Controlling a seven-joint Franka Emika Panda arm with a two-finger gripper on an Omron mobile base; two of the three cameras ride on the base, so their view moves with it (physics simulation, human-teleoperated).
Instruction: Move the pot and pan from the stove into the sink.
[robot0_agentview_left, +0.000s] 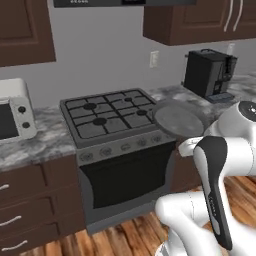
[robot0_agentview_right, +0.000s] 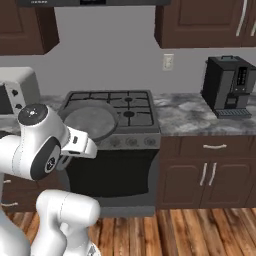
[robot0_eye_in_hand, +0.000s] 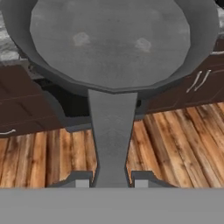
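My gripper (robot0_eye_in_hand: 111, 181) is shut on the long straight handle of the pan (robot0_eye_in_hand: 111, 43), a shallow light-grey frying pan. I hold it level in the air in front of the stove (robot0_agentview_left: 107, 112), with wood floor and the oven door below it. In the left base view the pan (robot0_agentview_left: 177, 120) shows by the stove's front right corner. In the right base view the pan (robot0_agentview_right: 90, 122) covers the front left of the stove (robot0_agentview_right: 132, 107). All burners in view are bare. The pot and the sink are out of view.
A black coffee machine (robot0_agentview_left: 207, 72) (robot0_agentview_right: 230, 85) stands on the marble counter right of the stove. A white toaster oven (robot0_agentview_left: 12, 110) (robot0_agentview_right: 15, 90) sits on the counter to the left. Dark cabinets hang above and stand below the counter.
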